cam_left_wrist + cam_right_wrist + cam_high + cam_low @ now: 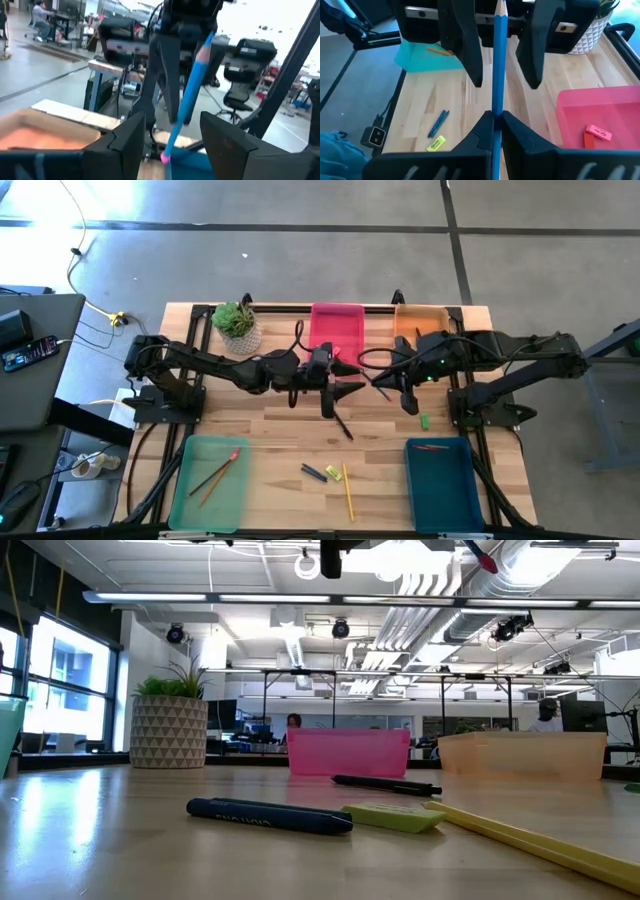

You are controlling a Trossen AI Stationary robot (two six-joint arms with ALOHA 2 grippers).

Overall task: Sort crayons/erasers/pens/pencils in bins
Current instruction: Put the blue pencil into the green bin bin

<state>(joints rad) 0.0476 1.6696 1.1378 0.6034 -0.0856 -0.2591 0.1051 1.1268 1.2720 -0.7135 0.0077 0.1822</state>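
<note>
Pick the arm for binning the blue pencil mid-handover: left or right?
Left. The right gripper is shut on the blue pencil, while the left gripper stands open around it, so the left arm can probably take it and carry it off.

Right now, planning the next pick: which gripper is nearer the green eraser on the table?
Right. The right gripper, holding a blue pencil, hangs near the green eraser; the left gripper, open, sits farther, beyond it.
</note>
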